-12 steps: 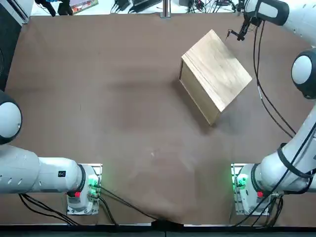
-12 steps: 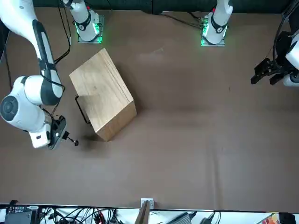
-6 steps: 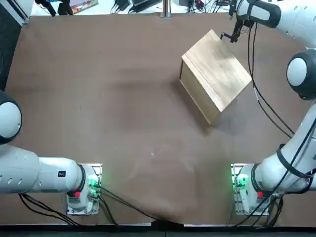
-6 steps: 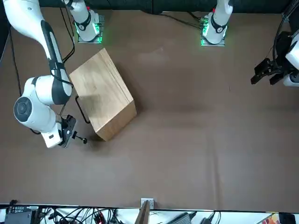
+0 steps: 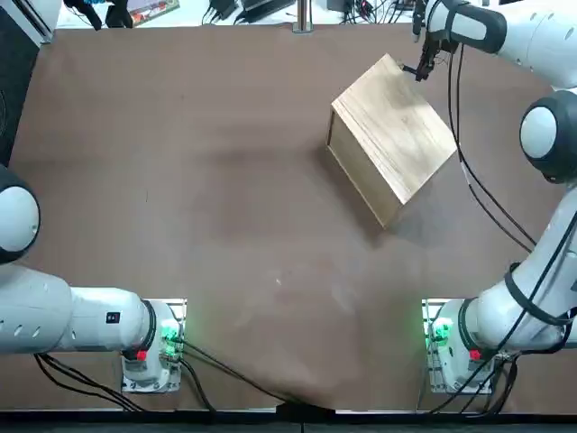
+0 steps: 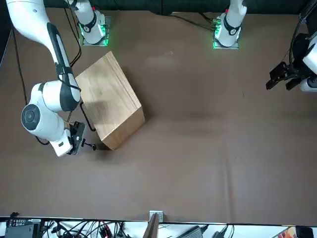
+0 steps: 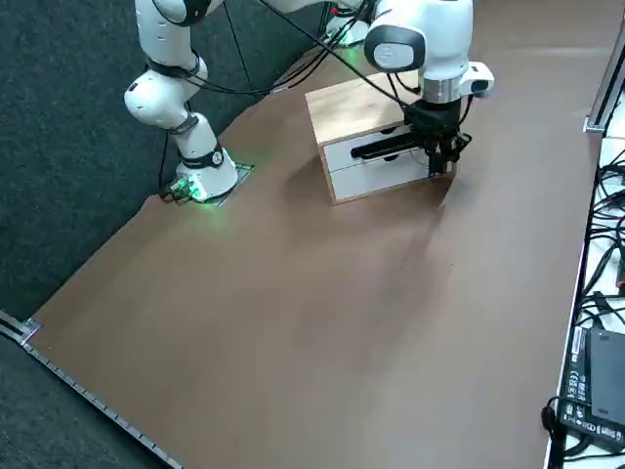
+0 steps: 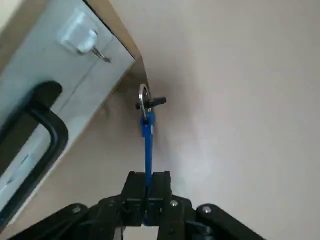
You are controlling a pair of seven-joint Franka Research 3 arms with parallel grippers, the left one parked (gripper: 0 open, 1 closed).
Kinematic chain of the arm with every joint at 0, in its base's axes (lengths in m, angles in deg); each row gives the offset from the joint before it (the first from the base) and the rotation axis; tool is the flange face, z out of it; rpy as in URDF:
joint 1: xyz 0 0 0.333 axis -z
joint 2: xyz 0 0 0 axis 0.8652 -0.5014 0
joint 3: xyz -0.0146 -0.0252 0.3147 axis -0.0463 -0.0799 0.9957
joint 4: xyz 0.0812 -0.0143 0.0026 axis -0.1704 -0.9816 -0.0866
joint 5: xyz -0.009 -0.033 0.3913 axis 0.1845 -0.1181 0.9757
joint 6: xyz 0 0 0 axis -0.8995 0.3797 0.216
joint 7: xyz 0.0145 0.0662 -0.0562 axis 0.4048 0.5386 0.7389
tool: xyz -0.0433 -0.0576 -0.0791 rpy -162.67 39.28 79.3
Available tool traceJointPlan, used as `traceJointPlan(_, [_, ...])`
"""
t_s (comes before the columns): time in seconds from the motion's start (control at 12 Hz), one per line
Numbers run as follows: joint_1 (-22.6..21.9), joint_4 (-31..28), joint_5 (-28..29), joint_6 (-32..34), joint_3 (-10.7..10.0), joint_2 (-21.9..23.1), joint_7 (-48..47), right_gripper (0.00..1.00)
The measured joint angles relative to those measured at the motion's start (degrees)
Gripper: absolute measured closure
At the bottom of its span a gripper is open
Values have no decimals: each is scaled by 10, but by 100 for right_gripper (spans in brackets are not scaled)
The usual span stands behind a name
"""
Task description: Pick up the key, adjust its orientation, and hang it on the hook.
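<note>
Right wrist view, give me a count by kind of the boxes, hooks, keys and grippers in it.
Wooden box: 1
Silvery hook, on the box's pale front: 1
Key with a blue part: 1
Right gripper, shut on the key beside the box: 1
Total: 4

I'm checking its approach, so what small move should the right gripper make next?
Probably ease the blue key, clamped in the right gripper, toward the silvery metal hook on the box's pale front, since they're still apart.
</note>
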State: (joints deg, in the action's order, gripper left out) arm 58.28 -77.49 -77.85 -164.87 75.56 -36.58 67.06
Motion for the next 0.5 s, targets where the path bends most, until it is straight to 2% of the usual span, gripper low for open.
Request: traceJointPlan(0.5, [-1, 0, 0, 13, 15, 0, 10, 96])
